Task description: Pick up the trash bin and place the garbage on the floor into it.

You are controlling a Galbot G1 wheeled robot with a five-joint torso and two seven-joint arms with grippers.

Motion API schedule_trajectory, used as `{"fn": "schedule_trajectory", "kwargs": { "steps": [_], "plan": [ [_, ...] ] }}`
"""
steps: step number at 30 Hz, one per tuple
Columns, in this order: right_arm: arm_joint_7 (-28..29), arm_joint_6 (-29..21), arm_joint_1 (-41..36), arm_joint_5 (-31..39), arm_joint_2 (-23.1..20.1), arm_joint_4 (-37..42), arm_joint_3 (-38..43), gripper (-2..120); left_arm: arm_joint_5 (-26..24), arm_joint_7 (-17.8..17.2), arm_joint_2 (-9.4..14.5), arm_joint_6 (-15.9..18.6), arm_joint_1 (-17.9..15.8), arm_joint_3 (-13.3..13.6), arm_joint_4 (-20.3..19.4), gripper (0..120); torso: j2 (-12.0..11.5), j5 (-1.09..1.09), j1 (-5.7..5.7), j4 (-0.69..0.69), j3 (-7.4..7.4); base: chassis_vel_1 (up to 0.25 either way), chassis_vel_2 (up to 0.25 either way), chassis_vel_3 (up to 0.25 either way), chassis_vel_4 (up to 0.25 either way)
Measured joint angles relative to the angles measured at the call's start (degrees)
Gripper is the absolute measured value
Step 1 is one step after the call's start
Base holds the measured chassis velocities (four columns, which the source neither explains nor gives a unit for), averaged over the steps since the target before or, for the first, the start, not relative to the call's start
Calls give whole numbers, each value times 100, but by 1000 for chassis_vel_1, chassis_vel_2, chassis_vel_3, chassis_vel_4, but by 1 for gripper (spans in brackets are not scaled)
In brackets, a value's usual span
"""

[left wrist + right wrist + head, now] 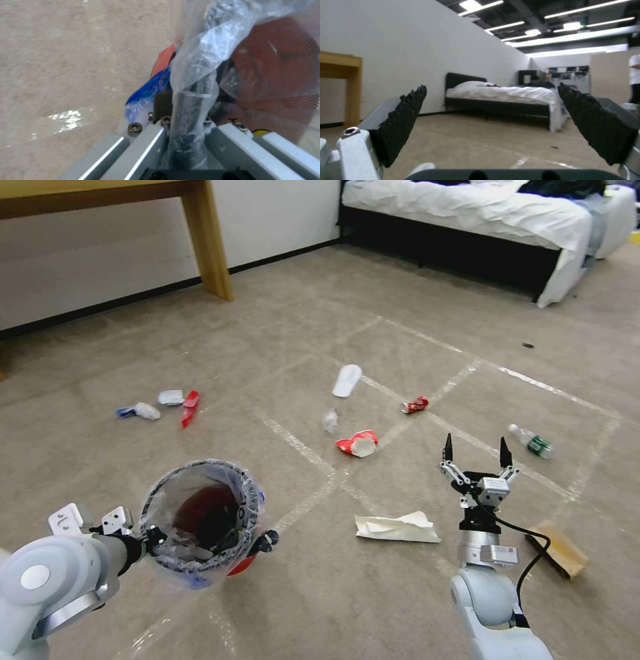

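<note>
Holding the trash bin (203, 520) off the floor (280, 347) at lower left, the left claw (150, 537) pinches its bagged rim. Right claw (477, 455) hangs spread w/ nothing between its fingers, well above the carpet. Garbage scattered ahead: folded white paper (397, 528), crushed cup (357, 443), red can (415, 405), bottle (531, 441), brown bag (560, 549).

White wall (403, 50), wooden table (200, 233), bed (467, 213)
</note>
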Motion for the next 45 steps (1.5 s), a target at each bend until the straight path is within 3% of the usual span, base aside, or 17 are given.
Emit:
{"fn": "schedule_trajectory", "kwargs": {
  "steps": [19, 25, 45],
  "plan": [
    [34, 19, -130, -63, -13, 129, 45, 100, 350, 101, -130, -98, 203, -74, -180, 0, 0, 0, 0, -3, 0, -105, -107, -105, -110],
    [65, 29, -126, -107, -1, 129, 46, 100, 371, 87, -107, -108, 223, -96, -204, 0, 0, 0, 0, 2, 0, -4, -11, -17, -9],
    [25, 150, -122, -179, 50, 41, 32, 100, 331, 96, -79, -133, 203, -89, -222, 0, 0, 0, 0, 0, 0, 0, 0, 0, 0]
  ]
}}
